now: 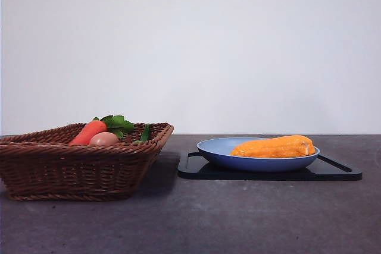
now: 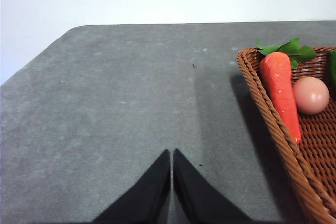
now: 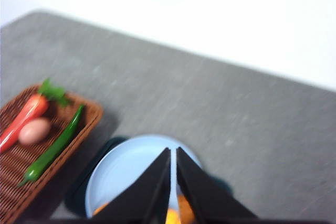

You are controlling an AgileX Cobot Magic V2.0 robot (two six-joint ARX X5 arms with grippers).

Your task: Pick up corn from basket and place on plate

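Both of my pincers are clenched on nothing: right pincer [image 3: 173,153] above the plate [image 1: 214,150], left pincer [image 2: 171,156] over bare desk [image 2: 115,108] beside the basket [image 1: 77,168]. Corn [image 1: 275,147] lies on the blue plate, which sits on a black tray [image 1: 333,172]; carrot [image 1: 88,131] lies in the basket.

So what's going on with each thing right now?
corn: lying in the plate, let go.
plate: on the black tray, holding the corn.
basket: holds the carrot, round item and green pepper.
left gripper: shut, over bare table.
right gripper: shut, above the plate.
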